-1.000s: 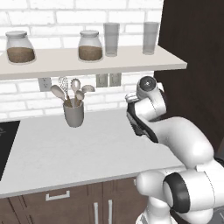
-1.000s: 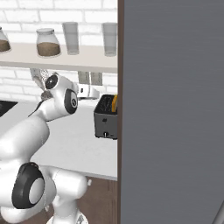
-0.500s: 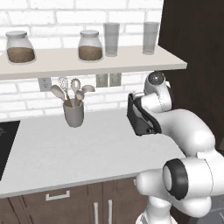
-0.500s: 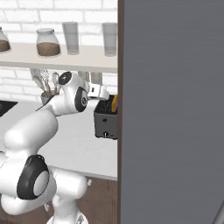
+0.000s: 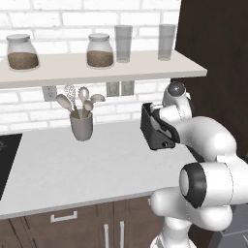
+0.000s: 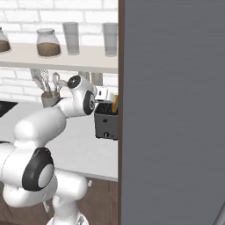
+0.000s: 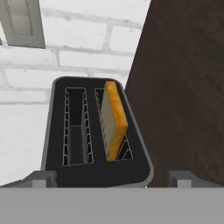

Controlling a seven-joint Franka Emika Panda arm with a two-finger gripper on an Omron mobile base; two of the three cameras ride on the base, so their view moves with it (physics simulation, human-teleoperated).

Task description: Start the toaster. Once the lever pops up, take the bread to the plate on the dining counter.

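Note:
The dark grey toaster (image 7: 59,131) stands on the white worktop against the brick wall, close beside a tall dark cabinet. It also shows as the toaster (image 5: 154,130) and the toaster (image 6: 105,126). The golden-yellow bread (image 7: 114,118) stands upright in the right-hand slot, sticking out above the top; the left slot is empty. The bread (image 6: 115,104) peeks up at the toaster's far side. My gripper (image 7: 111,179) hovers just above the toaster's near end, open, its two fingertips (image 7: 41,178) spread wider than the toaster, holding nothing. The plate and the dining counter are out of view.
A grey cup of spoons and a whisk (image 5: 81,125) stands left of the toaster. Above hangs a shelf (image 5: 97,70) with jars and glasses. The dark cabinet (image 5: 215,63) walls the right side. A black cooktop (image 5: 6,160) lies at the far left.
The arm has swung right and forward, bringing the hand from left of the toaster to above it. The gripper stays open; toaster and bread have not moved.

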